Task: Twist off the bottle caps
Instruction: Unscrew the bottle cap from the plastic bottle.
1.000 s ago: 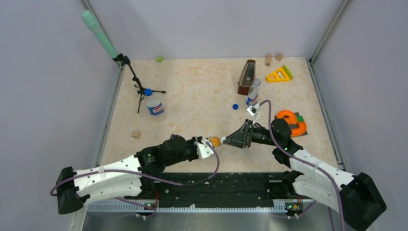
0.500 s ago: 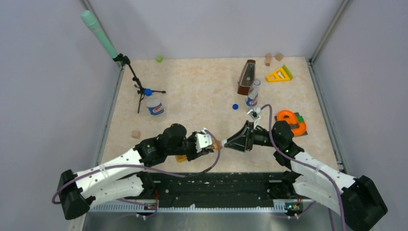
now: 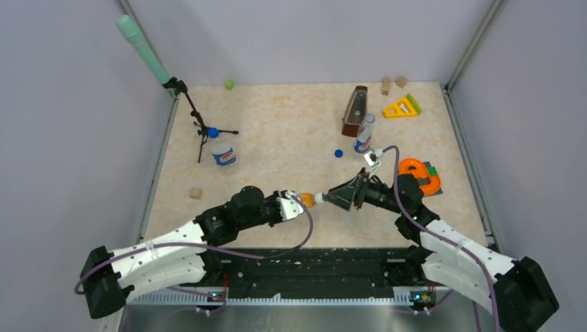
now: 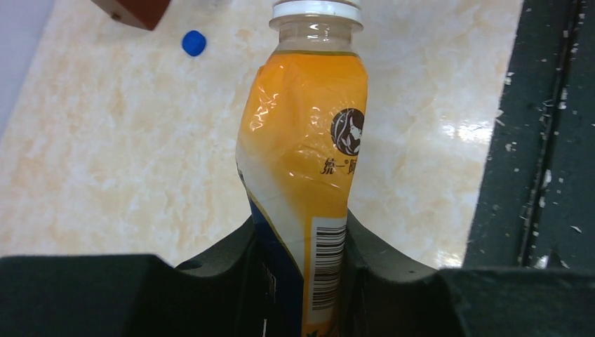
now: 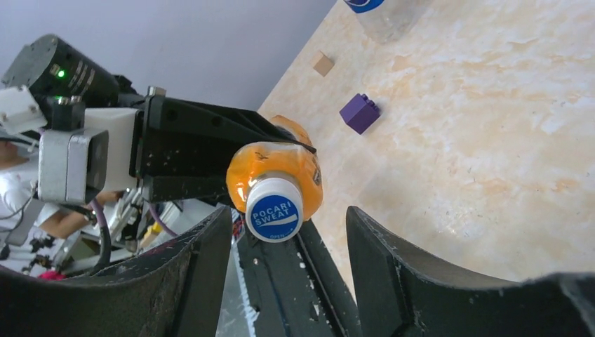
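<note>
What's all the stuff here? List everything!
orange bottle: one, orange, held front centre
white-blue cap: one, on orange bottle
loose cap: one, blue, centre right
capped bottle: one, clear, blue cap, left
open bottle: one, clear, by brown wedge
wooden blocks: three, tan, one left, two back
purple cube: one, front left
green ball: one, back
yellow triangle: one, back right
orange ring toy: one, right
microphone stand: one, black, teal microphone, left
left gripper: shut on orange bottle
right gripper: open around white-blue cap

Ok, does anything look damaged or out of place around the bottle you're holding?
The orange bottle is buckled and creased just above where the left gripper pinches it. Its white-blue cap is on, the right gripper open around it without touching. A dark blue cap lies loose on the table.
</note>
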You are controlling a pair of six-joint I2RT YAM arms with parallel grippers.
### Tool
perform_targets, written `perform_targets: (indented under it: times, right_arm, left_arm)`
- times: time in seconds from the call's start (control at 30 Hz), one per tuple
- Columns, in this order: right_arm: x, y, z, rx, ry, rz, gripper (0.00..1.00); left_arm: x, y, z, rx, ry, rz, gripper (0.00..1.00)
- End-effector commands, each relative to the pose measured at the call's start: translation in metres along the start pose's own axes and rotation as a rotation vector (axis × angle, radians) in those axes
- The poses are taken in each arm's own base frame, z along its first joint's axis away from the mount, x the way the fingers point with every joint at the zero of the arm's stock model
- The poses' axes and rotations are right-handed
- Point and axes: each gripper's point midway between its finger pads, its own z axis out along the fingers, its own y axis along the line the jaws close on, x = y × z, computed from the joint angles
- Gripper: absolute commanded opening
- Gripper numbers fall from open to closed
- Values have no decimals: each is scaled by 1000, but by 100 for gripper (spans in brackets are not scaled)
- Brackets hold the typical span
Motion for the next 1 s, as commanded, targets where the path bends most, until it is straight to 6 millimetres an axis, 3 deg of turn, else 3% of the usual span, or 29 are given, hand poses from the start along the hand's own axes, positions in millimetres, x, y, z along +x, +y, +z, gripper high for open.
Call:
perform_targets:
  times: [0.0, 0.07, 0.3, 0.67, 0.97]
  right_arm:
    - [-29, 4, 5, 35, -89, 68, 60]
    - [-33, 4, 8, 34, -116, 135, 60]
    - [-33, 33, 13, -152, -88, 200, 59]
    - [-20, 14, 19, -87, -47, 245, 51]
    - [-21, 11, 21, -78, -51, 245, 49]
  left_arm:
    - [-25, 28, -3, -165, -94, 98, 0]
    - [-23, 35, -6, -232, -84, 139, 0]
    - [-28, 42, -7, -312, -96, 208, 0]
    - [-20, 49, -9, -360, -27, 273, 0]
    - [-24, 37, -6, -289, -61, 278, 0]
